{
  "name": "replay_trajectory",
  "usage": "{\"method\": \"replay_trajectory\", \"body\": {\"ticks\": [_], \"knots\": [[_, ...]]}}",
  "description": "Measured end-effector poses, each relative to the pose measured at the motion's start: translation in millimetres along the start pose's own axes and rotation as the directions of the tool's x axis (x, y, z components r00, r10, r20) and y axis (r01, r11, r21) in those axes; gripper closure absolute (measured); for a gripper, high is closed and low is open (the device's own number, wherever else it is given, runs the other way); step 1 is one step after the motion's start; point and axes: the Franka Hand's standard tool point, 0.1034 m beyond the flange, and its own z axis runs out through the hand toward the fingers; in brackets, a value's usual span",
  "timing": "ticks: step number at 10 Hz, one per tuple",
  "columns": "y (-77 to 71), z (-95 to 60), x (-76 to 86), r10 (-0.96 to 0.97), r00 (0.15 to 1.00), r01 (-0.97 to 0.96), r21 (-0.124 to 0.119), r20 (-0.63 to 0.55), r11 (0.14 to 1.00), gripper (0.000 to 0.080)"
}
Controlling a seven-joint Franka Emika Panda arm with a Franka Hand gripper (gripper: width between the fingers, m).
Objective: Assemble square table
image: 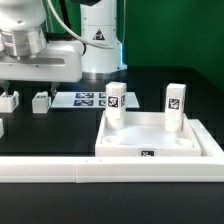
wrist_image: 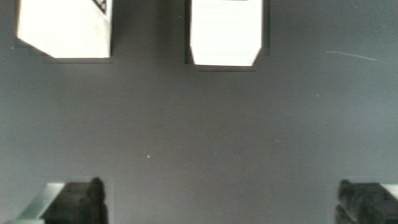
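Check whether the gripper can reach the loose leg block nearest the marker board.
Probably yes: the gripper hangs open above the table, and that leg block sits uncovered with free space around it.

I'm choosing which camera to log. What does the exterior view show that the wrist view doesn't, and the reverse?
Exterior view only: the square table slab with two upright legs, the marker board, the border rail. Wrist view only: the open gripper, fingertips apart. Both: black tabletop, white leg blocks.
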Motion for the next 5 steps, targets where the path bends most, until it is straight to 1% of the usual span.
{"method": "replay_trajectory", "body": {"ticks": [1, 2, 3, 5], "knots": [[-0.1, 2.0, -1.2, -0.004, 1.000, 0.004, 0.000, 0.000, 1.000, 0.0151], [-1.0, 9.5, -7.4, -0.010, 1.000, 0.010, 0.004, 0.012, 1.000, 0.0151], [-1.6, 16.2, -13.9, -0.018, 0.999, 0.018, 0.010, 0.026, 1.000, 0.0151], [-0.3, 23.2, -19.1, -0.031, 0.999, 0.030, 0.024, 0.037, 0.999, 0.0151]]}}
